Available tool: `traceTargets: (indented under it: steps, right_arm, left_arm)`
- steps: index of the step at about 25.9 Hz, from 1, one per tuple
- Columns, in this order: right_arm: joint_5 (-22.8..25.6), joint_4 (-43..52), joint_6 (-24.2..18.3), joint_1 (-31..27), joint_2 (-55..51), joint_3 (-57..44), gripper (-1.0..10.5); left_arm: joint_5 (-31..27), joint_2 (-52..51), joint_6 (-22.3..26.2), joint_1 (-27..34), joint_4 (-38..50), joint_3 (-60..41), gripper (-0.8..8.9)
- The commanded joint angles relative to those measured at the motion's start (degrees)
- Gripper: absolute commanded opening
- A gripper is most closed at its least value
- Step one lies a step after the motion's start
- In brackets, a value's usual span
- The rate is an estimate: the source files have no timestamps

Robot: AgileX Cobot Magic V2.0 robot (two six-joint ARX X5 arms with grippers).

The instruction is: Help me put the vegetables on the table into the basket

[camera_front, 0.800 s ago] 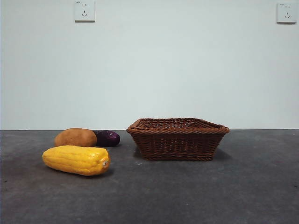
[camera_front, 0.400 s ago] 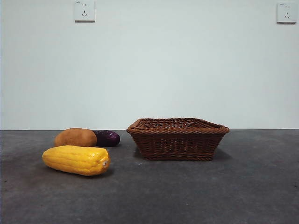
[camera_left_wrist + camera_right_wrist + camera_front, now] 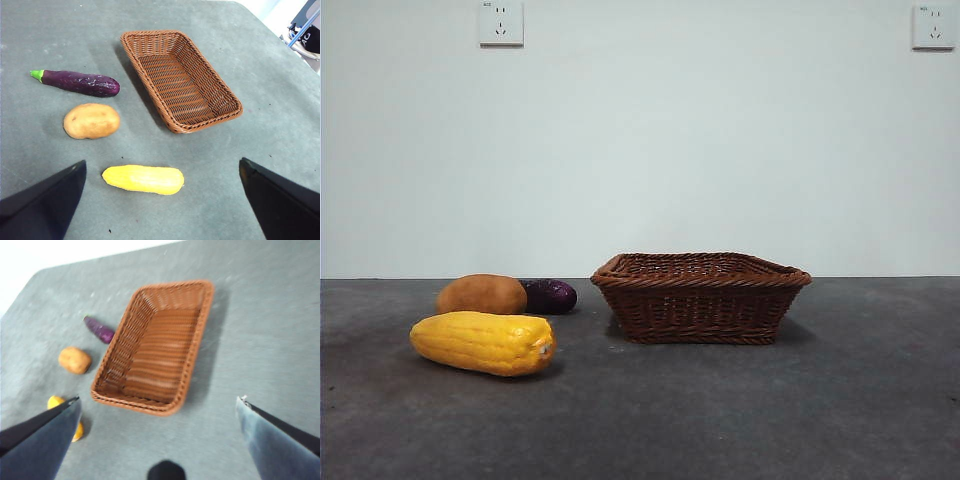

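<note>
We see these colours:
corn cob (image 3: pixel 483 343): yellow
potato (image 3: pixel 481 294): orange-brown
eggplant (image 3: pixel 80 82): dark purple, green stem
basket (image 3: pixel 700 297): brown weave
counter (image 3: pixel 770 420): dark grey, specked

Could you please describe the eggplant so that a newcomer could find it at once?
Start at the brown wicker basket on the grey table. Three vegetables lie in a row beside it; the eggplant is at one end, next to the potato. It alone is dark purple, slender, green-stemmed.

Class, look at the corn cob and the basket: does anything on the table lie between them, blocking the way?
Nothing visible does. The corn cob lies apart from the basket with bare table between; potato and eggplant sit off to the side.
</note>
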Motion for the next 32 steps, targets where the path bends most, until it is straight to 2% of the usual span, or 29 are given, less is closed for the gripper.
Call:
traceTargets:
  steps: [1, 9, 15, 21, 23, 29, 30, 32]
  right_arm:
    - [0.9, 1.0, 0.5, 2.8, 8.4, 5.5, 6.3]
    - [9.3, 0.1, 0.5, 11.4, 38.1, 27.1, 6.3]
    - [16.4, 0.9, 0.5, 14.8, 53.5, 34.5, 6.3]
    - [20.7, 4.7, 1.0, 15.1, 60.8, 34.8, 6.1]
    - [20.6, 5.4, 1.5, 15.1, 62.2, 34.8, 5.3]
    - [20.6, 7.2, 3.0, 15.1, 65.5, 34.8, 5.3]
    - [20.6, 7.1, 3.0, 15.1, 65.9, 34.8, 5.0]
    - [20.6, 7.3, 3.0, 15.1, 66.4, 34.8, 3.3]
  left_arm:
    - [0.2, 0.4, -0.5, -0.1, 0.6, 0.0, 6.6]
    - [0.2, 0.7, -1.4, -0.1, 0.6, 0.0, 6.6]
    - [-0.2, 1.7, -1.5, -0.1, 0.4, 0.0, 6.6]
    - [-0.2, 3.4, -1.5, -0.1, 0.0, 0.0, 6.6]
    - [-0.3, 4.0, -1.5, -0.1, 0.0, 0.0, 6.6]
    - [-0.5, 5.5, -1.5, -0.1, 0.0, 0.0, 6.6]
    - [-0.5, 5.6, -1.5, -0.1, 0.1, 0.0, 6.6]
    - [-0.5, 5.8, -1.5, -0.1, 0.1, 0.0, 6.6]
